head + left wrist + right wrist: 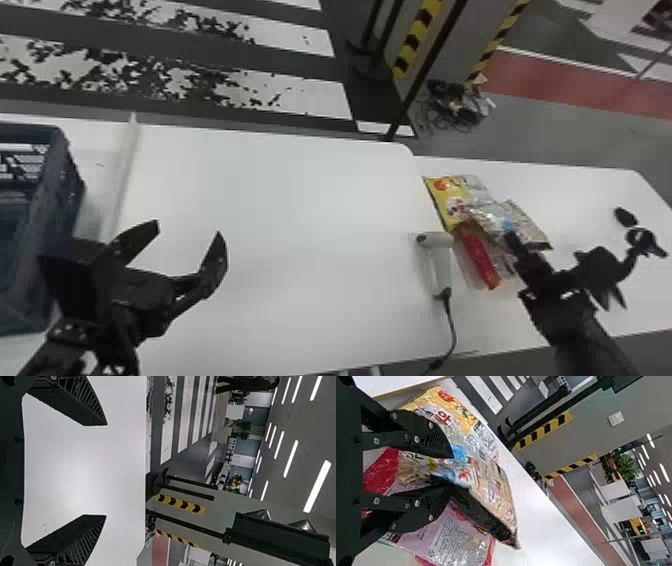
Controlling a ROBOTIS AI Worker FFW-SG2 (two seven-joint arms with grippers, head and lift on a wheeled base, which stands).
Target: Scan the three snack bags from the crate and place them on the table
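Observation:
Over the right part of the white table (590, 195), my right gripper (511, 239) is at a tan and silver snack bag (525, 222). In the right wrist view that gripper (451, 471) is shut on the crumpled tan bag (492, 489). A yellow snack bag (441, 197) and a red-pink one (477, 252) lie close around it, partly covered. The white scanner (440, 260) lies left of the bags. My left gripper (189, 228) stands open beside the blue crate (50, 185); in the left wrist view the gripper (95, 470) holds nothing between its fingers.
A black cable (452, 325) runs from the scanner over the table's front edge. Small dark objects (625, 216) show near the right end. A thin black pole (425, 70) rises behind the table's back edge. The crate takes up the far left.

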